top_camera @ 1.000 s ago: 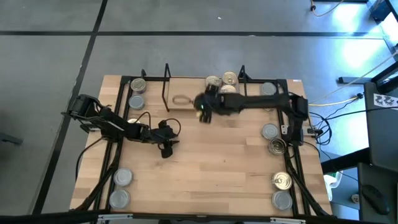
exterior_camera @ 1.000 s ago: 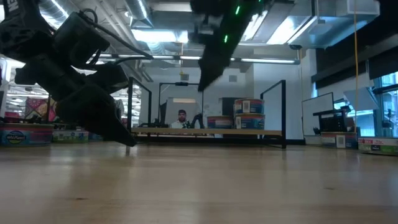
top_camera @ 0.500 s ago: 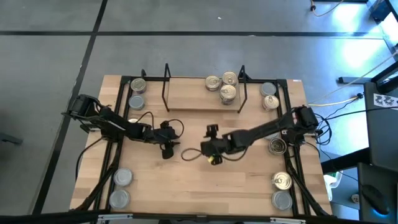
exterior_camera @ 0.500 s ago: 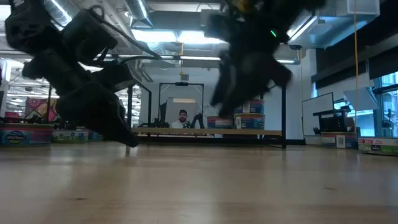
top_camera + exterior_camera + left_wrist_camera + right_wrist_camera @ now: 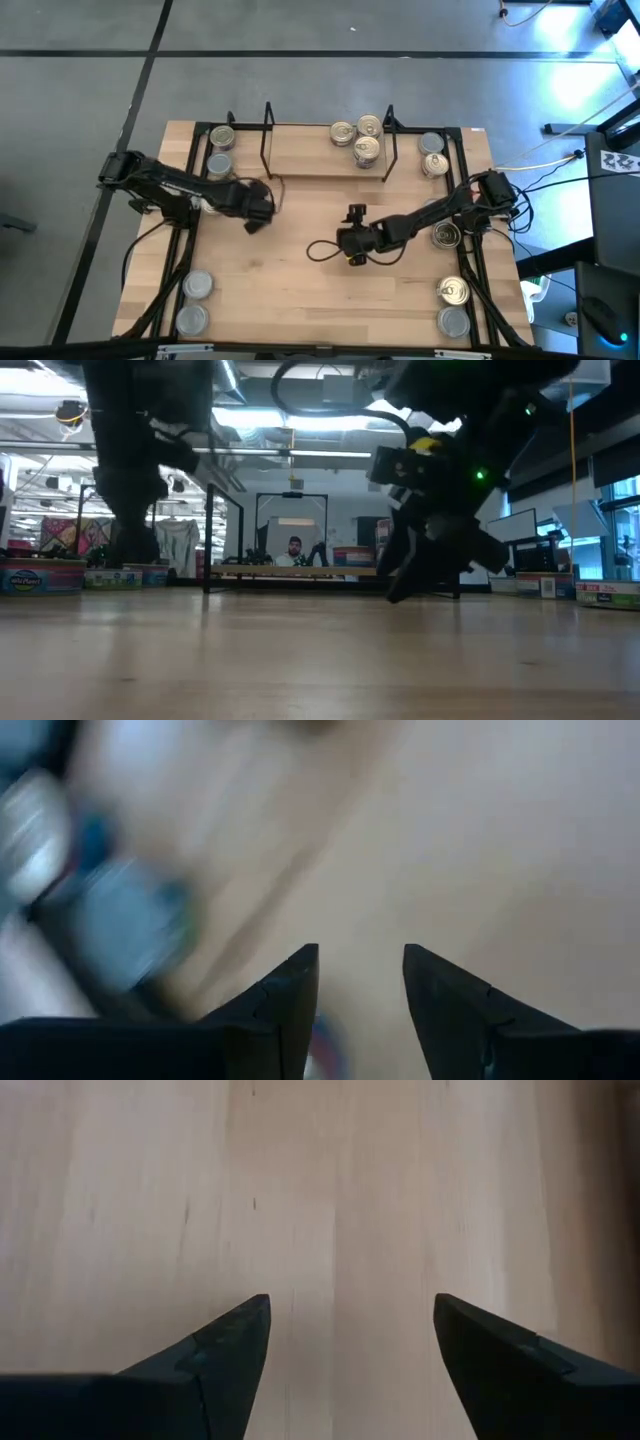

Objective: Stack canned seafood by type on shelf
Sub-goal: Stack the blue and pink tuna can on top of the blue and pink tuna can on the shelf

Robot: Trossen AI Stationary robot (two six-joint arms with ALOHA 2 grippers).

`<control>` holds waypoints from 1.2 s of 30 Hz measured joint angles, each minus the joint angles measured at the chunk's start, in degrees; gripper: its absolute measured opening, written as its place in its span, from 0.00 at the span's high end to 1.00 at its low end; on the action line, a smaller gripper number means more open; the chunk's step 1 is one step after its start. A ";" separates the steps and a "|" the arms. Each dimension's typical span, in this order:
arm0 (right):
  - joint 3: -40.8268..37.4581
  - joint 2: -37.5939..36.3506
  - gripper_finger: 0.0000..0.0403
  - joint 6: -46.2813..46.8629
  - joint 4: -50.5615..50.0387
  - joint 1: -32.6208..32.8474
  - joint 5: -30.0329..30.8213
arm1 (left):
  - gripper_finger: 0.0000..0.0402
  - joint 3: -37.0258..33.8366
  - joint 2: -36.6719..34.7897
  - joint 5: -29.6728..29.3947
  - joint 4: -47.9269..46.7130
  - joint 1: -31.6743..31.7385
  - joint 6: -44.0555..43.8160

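Your right gripper [image 5: 350, 240] sits low over the bare middle of the table [image 5: 300, 290], fingers [image 5: 225, 1355] spread wide with only wood grain between them, nothing held. Your left gripper [image 5: 258, 203] is over the table's left-centre, just in front of the shelf's [image 5: 310, 160] left end; its fingers [image 5: 290, 995] stand apart with a clear gap and hold nothing, and the rest of that wrist view is too blurred to read. The shelf runs along the far edge of the table, light board between black wire frames. On its right part you have a cluster of cans [image 5: 358, 138]: at least three tops show, packed touching, and from above you cannot tell how many are stacked. The other tins are off the shelf: two at the far left [image 5: 221, 150] outside the left frame, two at the far right [image 5: 432, 155] outside the right frame, one gold-topped by the right arm's base [image 5: 446, 235], two at the near right corner [image 5: 454, 305], two grey-topped at the near left corner [image 5: 194, 302]. In the low view a person [image 5: 292, 549] shows far behind the shelf.
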 joint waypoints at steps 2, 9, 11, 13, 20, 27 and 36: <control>-1.18 0.00 0.31 -0.08 2.90 0.00 0.16 | 0.64 -0.61 0.29 -1.21 -4.66 2.23 -5.07; -4.29 0.02 0.31 -0.12 9.63 0.07 -1.27 | 0.64 -4.63 0.64 -0.15 -8.79 8.46 -6.68; -4.66 0.02 0.31 0.69 9.70 0.07 -1.40 | 0.64 -5.55 1.00 0.33 -11.08 9.76 -6.64; -4.99 0.04 0.31 0.96 9.81 0.07 -1.38 | 0.64 -6.46 1.41 0.60 -12.12 10.88 -6.68; -5.01 0.06 0.31 0.68 10.27 0.07 -1.40 | 0.64 -7.19 3.53 6.53 -6.73 12.73 3.05; -5.03 0.07 0.31 0.51 10.99 0.07 -1.40 | 0.64 -5.37 4.24 10.06 -4.83 11.92 9.98; -5.03 0.07 0.31 -0.74 11.30 0.04 -1.43 | 0.64 0.53 4.38 19.40 11.92 6.56 19.22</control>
